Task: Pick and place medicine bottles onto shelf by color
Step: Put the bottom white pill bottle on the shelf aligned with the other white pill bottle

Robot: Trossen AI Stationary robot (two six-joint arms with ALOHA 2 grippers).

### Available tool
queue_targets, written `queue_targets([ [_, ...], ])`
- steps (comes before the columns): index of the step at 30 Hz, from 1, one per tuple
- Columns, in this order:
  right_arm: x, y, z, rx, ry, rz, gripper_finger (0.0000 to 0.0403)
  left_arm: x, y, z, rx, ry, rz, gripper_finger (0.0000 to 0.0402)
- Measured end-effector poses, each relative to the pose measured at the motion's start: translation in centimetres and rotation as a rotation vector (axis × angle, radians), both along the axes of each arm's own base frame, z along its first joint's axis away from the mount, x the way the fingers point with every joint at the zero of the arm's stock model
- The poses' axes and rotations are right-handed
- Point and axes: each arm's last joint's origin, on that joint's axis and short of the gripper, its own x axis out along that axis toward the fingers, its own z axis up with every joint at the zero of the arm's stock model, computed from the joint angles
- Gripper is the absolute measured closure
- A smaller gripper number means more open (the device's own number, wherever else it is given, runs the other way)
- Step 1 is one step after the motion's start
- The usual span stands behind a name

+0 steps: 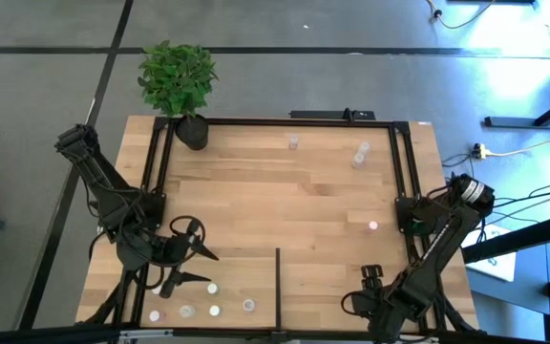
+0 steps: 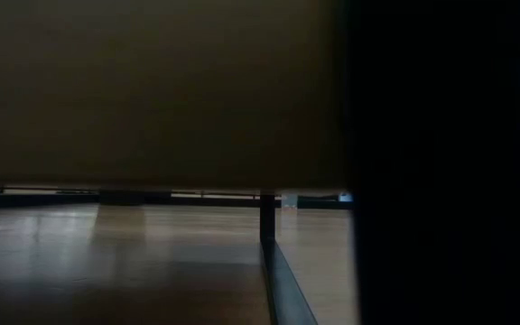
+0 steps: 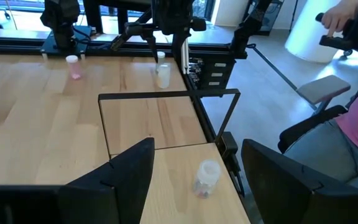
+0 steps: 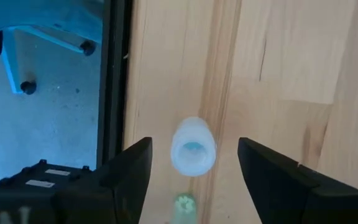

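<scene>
Right now your left gripper is held high over the front-left part of the light-wood shelf panel, its two dark fingers spread wide with nothing between them. In its wrist view a small clear round bottle with a pale cap stands upright straight ahead of the gap, between the finger lines but beyond the tips, close to the thin black rail. That is the relation to watch: the bottle's long axis is vertical, but I'd judge a level advance would pass the fingers above it.

Your right gripper sits near the front-right corner of the panel, fingers likewise wide apart and empty. Its wrist view looks down on a whitish round bottle, seen cap-on, centred between the fingers and slightly ahead of them, just beside the front edge rail.

A few more tiny bottles cluster along the front edge left of the short black divider bar; others stand near the back edge. The low view is mostly blocked.
</scene>
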Motion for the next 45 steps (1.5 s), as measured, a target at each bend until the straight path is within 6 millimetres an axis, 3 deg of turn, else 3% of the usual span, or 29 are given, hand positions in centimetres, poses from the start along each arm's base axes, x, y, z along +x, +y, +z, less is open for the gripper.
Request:
queue_targets([
  [37, -0.9, -1.0, -5.5, 0.053, 0.021, -0.051, 0.0164, 0.0, 0.0, 0.0, -0.001, 0.0, 0.001, 0.0166],
  [45, -0.6, -1.1, -5.5, 0.054, 0.012, -0.061, 0.022, 0.0, 0.0, 0.0, 0.0, 0.001, 0.001, 0.0166],
])
